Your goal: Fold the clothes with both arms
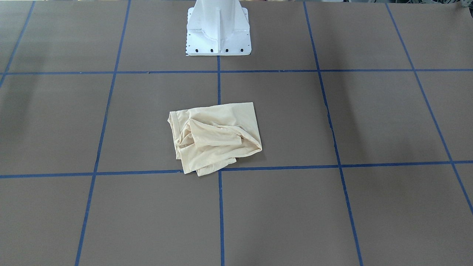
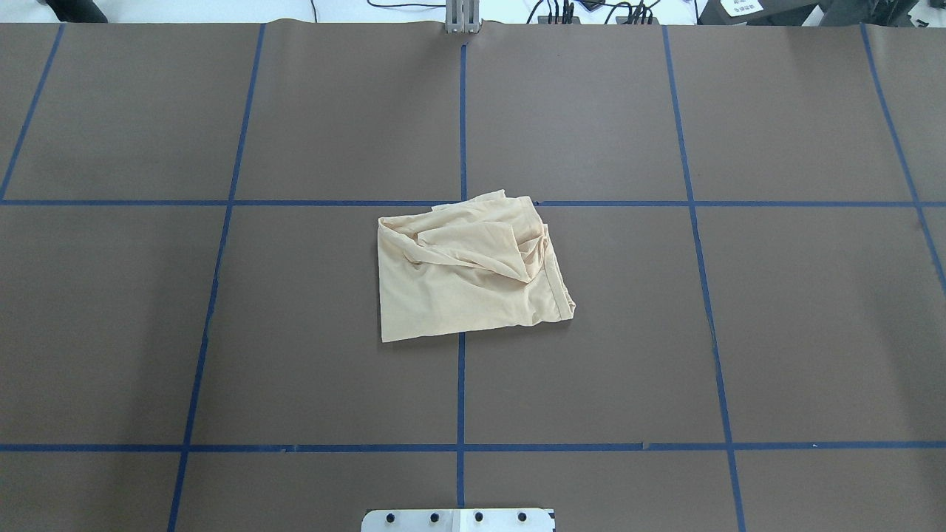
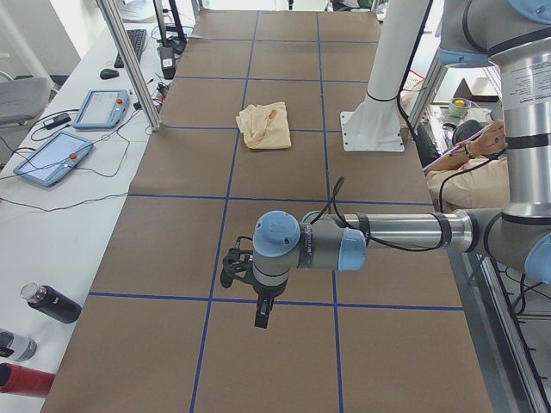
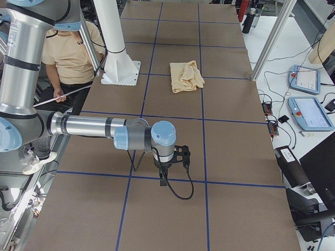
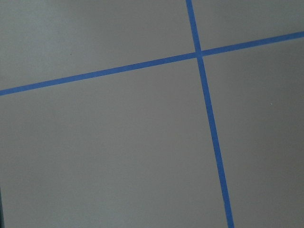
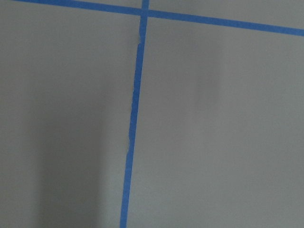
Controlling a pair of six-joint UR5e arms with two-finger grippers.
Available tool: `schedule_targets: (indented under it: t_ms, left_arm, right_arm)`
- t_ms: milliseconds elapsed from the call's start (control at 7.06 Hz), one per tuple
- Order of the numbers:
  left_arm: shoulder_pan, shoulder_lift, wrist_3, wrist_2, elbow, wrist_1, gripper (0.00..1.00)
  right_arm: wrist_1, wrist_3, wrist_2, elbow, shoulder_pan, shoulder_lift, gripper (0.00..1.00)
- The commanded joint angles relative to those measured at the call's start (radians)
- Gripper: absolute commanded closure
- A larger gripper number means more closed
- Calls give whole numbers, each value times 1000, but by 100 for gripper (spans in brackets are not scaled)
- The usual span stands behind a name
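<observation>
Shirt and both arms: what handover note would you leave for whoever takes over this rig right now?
Left tool: over bare table at its own end, nothing visibly held; open or shut, cannot tell.
Right tool: the same at the opposite end.
Shirt: mid-table across the centre tape line, a compact bundle, touched by neither tool.
Done: roughly folded small, with the near part flat.
Left: the far edge is rumpled; it probably needs smoothing or refolding.

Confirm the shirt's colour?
The shirt is plain pale cream-yellow where visible; it shows best in the overhead exterior view.
</observation>
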Motion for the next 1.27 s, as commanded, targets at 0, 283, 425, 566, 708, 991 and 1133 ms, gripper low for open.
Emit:
schedule_targets:
  t_ms: [0,283,425,566,708,991,1133]
  left_arm:
    - [6,3,-39,-2,-11,-4,0]
    - [47,0,-39,-4,-19,-7,0]
    - [74,0,-34,-8,-16,-7,0]
    - [73,1,-26,-14,-25,-20,0]
    - [73,3,-22,-75,-17,-42,0]
    - [75,0,-23,-86,-17,-47,0]
    - [75,0,-22,-79,-17,-46,0]
  right_arm:
    - [0,0,0,0,1,-1,0]
    - [0,0,0,0,0,-1,0]
    - [0,0,2,0,0,-1,0]
    - [0,0,2,0,0,-1,0]
    - [0,0,0,0,0,0,0]
    - [0,0,0,-2,0,0,0]
    - [2,0,2,0,0,0,0]
